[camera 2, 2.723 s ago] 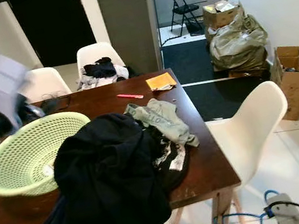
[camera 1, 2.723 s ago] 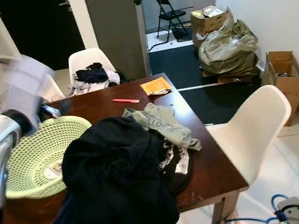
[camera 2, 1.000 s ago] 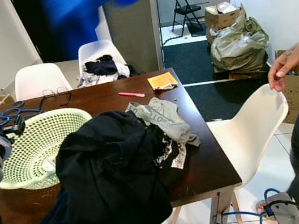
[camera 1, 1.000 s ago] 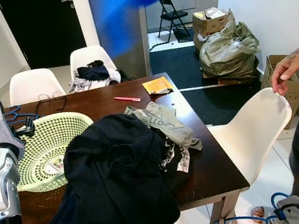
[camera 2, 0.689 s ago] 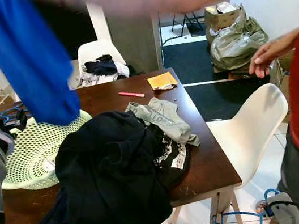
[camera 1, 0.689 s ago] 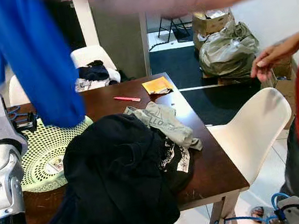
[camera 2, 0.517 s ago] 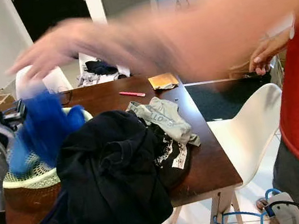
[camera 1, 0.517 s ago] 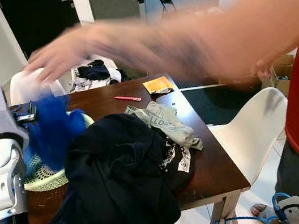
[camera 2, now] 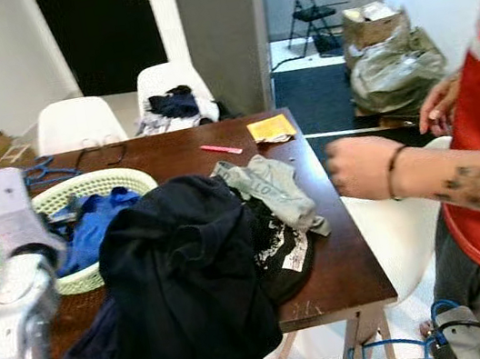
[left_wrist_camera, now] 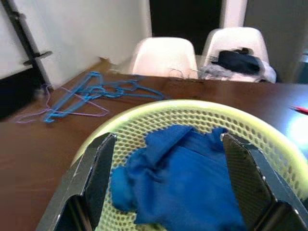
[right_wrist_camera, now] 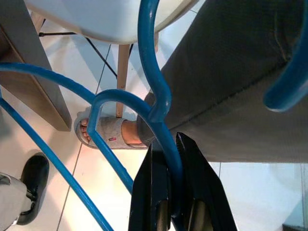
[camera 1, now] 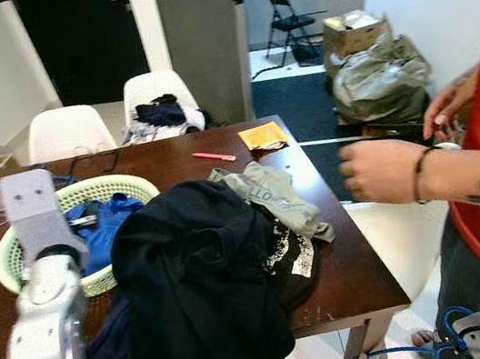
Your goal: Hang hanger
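Observation:
My right gripper (right_wrist_camera: 168, 144) hangs low beside the table and is shut on a blue hanger (right_wrist_camera: 153, 86), whose hook curves up past the fingers. Several more blue hangers (left_wrist_camera: 98, 90) lie in a tangle on the brown table's (camera 1: 328, 266) far left. My left arm (camera 1: 43, 295) reaches over the table's left side. The left gripper (left_wrist_camera: 167, 139) is open wide above a pale green basket (left_wrist_camera: 250, 126). A blue cloth (left_wrist_camera: 187, 178) lies crumpled in that basket.
A black garment heap (camera 1: 192, 280) and a grey-green garment (camera 1: 271, 197) cover the table's middle. A person in a red top stands at the right, one hand (camera 1: 377, 170) over the table edge. White chairs (camera 1: 151, 88) stand behind, and another stands below the person's arm.
A person swung a blue cloth over the table and dropped it into the green basket, then drew the arm back to the right. The camera view shifted a little.

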